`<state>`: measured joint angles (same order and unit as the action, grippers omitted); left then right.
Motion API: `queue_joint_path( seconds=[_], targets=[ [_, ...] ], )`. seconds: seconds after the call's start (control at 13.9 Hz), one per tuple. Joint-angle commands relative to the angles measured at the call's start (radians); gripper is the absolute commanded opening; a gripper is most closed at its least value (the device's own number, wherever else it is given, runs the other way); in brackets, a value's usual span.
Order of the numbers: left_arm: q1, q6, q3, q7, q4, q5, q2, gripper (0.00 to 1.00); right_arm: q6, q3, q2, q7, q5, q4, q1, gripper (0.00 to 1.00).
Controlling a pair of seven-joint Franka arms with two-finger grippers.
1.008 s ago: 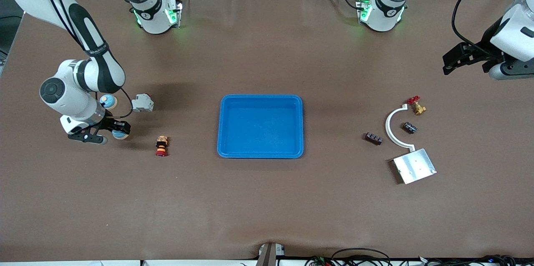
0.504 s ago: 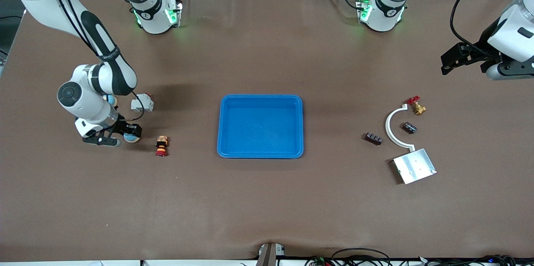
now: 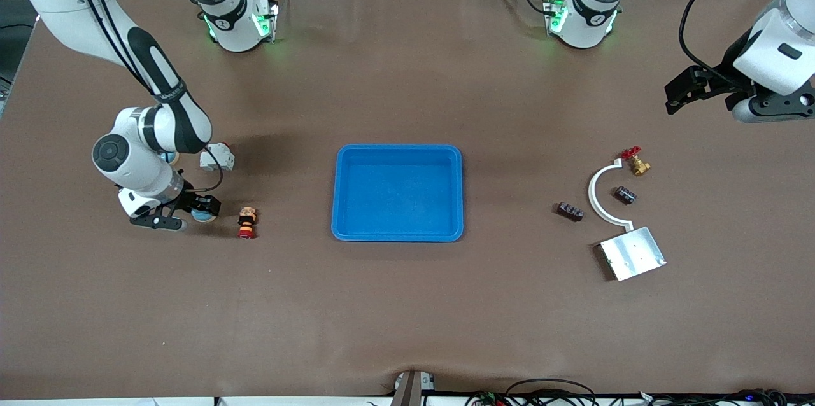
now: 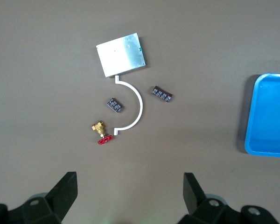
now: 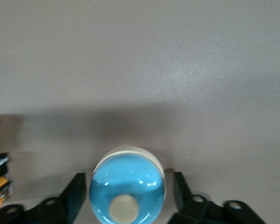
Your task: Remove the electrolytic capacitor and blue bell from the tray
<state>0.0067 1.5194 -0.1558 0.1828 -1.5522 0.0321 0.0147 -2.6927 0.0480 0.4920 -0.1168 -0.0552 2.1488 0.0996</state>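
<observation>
Bell (image 5: 127, 185) on a brown table (image 3: 407, 304), between the parted fingers of the right gripper (image 3: 191, 212), toward the right arm's end.
Blue tray (image 3: 398, 192) at the table's middle holds nothing. Right fingers stand just apart from the bell's sides; a second bell (image 3: 168, 155) is mostly hidden by the right arm. Left gripper (image 4: 130, 196) hangs spread wide over the left arm's end, above two small dark parts (image 4: 161, 93).

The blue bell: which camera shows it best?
The right wrist view: the blue bell sits low in it, between the right gripper's open fingers. The front view shows just a speck there. The left wrist view misses it.
</observation>
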Motion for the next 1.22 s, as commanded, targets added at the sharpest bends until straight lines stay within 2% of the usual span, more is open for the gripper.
queue_joint_path(
  seconds=[0.0,0.22,0.5,0.72,0.86,1.01,1.15],
  targets=[
    [0.003,-0.011,-0.002,0.01,-0.003,-0.009,0.01,1.0,0.011,0.004,0.027,-0.01,-0.015,-0.041,0.008,1.0],
    [0.001,-0.011,-0.004,0.01,-0.008,-0.009,0.011,1.0,0.049,0.004,0.001,-0.007,-0.015,-0.049,0.006,1.0],
    [0.001,-0.01,-0.01,0.01,-0.009,-0.009,0.011,1.0,0.293,0.004,-0.059,-0.004,-0.015,-0.141,0.008,1.0],
    [0.003,-0.01,-0.011,0.01,-0.008,-0.009,0.011,1.0,0.434,0.007,-0.177,-0.001,-0.014,-0.191,0.02,1.0],
    [0.003,-0.01,-0.011,0.01,-0.008,-0.009,0.011,1.0,0.618,0.018,-0.268,0.009,-0.008,-0.271,0.011,1.0],
    [0.003,-0.011,-0.011,0.01,-0.008,-0.009,0.011,1.0,0.84,0.023,-0.314,0.009,0.001,-0.401,-0.009,1.0],
    [0.003,-0.011,-0.011,0.01,-0.008,-0.009,0.011,1.0,0.968,0.029,-0.364,0.009,0.001,-0.487,-0.018,1.0]
  ],
)
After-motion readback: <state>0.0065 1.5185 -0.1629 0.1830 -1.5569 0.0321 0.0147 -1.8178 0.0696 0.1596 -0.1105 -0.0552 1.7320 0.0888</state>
